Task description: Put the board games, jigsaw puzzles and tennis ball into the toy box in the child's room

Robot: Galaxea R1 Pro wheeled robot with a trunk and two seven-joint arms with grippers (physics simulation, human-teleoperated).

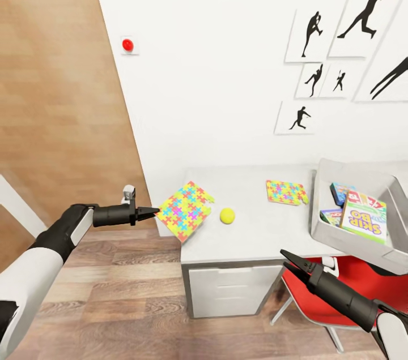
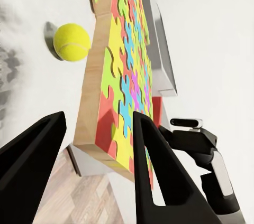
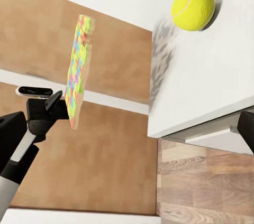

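My left gripper [image 1: 154,213] is shut on a corner of a colourful jigsaw puzzle [image 1: 186,210], held tilted in the air off the left end of the table [image 1: 249,179]. The left wrist view has the puzzle [image 2: 124,65] edge-on between the fingers [image 2: 153,171]. A yellow tennis ball [image 1: 227,215] rests on the table beside it. A second jigsaw puzzle [image 1: 286,192] lies flat further right. The grey toy box [image 1: 321,179] at the table's right end holds board games, with the white and green Skip-Bo box [image 1: 364,218] on top. My right gripper [image 1: 286,255] hangs open below the table's front edge. The bed is out of view.
A red chair [image 1: 340,286] stands under the table by my right arm. Grey drawers [image 1: 226,292] sit below the tabletop. The white wall carries a red button [image 1: 127,44] and black silhouette pictures [image 1: 362,9]. Wood-plank floor [image 1: 113,292] lies left of the table.
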